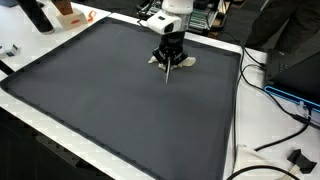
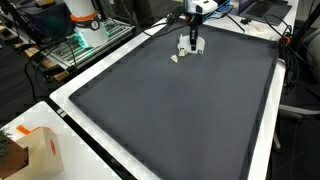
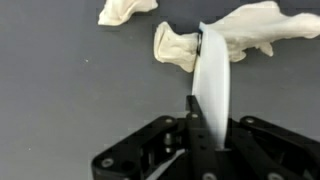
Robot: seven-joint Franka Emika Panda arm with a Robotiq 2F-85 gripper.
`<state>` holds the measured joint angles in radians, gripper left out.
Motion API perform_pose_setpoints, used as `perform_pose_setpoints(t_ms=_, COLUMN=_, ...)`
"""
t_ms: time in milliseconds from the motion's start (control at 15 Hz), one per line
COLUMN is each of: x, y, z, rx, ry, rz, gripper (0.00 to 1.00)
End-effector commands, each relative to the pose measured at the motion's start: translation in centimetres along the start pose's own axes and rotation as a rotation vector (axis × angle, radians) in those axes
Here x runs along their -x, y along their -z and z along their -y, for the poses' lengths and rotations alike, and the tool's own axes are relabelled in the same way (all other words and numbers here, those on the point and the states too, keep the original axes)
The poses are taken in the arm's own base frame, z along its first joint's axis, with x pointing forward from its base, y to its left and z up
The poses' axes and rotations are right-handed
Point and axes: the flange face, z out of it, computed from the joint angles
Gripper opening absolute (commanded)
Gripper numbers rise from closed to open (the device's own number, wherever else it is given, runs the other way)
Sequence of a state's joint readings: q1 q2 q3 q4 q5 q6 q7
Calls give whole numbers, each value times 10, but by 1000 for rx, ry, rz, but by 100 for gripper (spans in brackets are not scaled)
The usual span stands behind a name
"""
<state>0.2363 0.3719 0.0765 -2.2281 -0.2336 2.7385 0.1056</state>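
Gripper [image 3: 210, 125] pinching a thin white blade [image 3: 213, 75]
It partly covers crumpled scraps [image 3: 175, 45] at twelve o'clock; its kind unclear

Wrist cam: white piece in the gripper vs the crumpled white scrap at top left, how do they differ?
The white piece is smooth, flat and broad; the crumpled scrap is wrinkled and lumpy. The piece is clamped in the gripper; the scrap lies loose on the dark mat, apart from the gripper. Both are white.
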Motion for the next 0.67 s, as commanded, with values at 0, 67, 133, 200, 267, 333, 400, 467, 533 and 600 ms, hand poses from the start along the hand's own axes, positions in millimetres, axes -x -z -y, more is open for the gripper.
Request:
perform_pose_setpoints(t_ms=0, x=-5, y=-23, z=-1, rx=3, ry=24, rz=23, gripper=1)
perform_pose_setpoints(t_ms=67, x=-7, y=-24, z=-1, rx=2, ry=27, rz=20, gripper=1)
perform_pose_setpoints(t_ms=133, x=-9, y=-24, z=-2, rx=3, ry=30, rz=17, gripper=1)
perform_pose_setpoints(t_ms=200, x=-11, y=-23, z=-1, rx=4, ry=30, rz=10, gripper=1)
perform_pose_setpoints(t_ms=267, x=-13, y=-20, z=-1, rx=7, ry=30, rz=5, gripper=1)
perform_pose_setpoints(t_ms=333, x=-15, y=-17, z=0, rx=9, ry=31, rz=-1, gripper=1)
perform_pose_setpoints(t_ms=400, x=-16, y=-11, z=1, rx=18, ry=31, rz=-6, gripper=1)
perform_pose_setpoints(t_ms=467, x=-17, y=-6, z=3, rx=26, ry=31, rz=-10, gripper=1)
perform_pose_setpoints(t_ms=533, x=-17, y=0, z=5, rx=36, ry=30, rz=-15, gripper=1)
perform_pose_setpoints(t_ms=600, x=-17, y=5, z=6, rx=44, ry=31, rz=-20, gripper=1)
